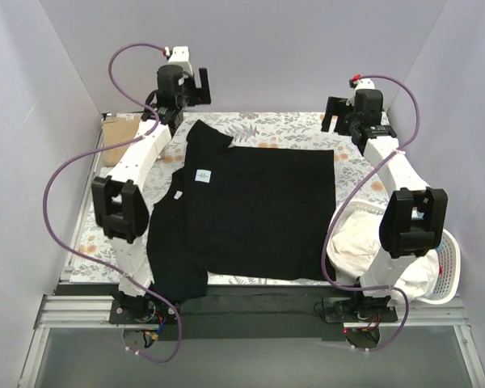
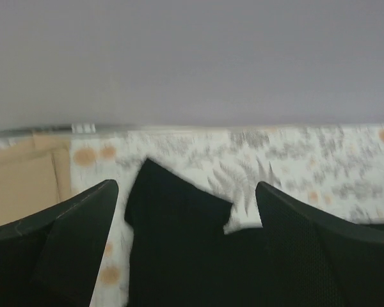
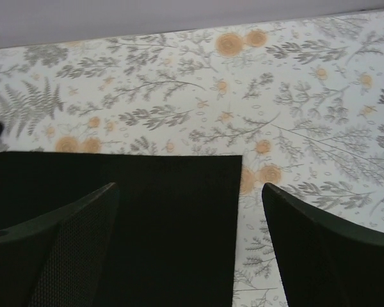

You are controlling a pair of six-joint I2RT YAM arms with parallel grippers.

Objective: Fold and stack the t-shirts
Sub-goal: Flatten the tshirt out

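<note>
The black t-shirt [image 1: 250, 214] lay flat on the floral cloth [image 1: 283, 129], soft and light, likely best pinched at its far corners, over which the left gripper [image 2: 185, 187] and right gripper [image 3: 189, 188] hung spread and empty.

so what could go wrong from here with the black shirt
The black t-shirt has its near sleeve hanging past the floral cloth's front edge by the left arm's base; it may snag in a fold. Its far sleeve lies askew, so a crease could get folded in. The purple cable loops against the pale garment and could catch it.
</note>
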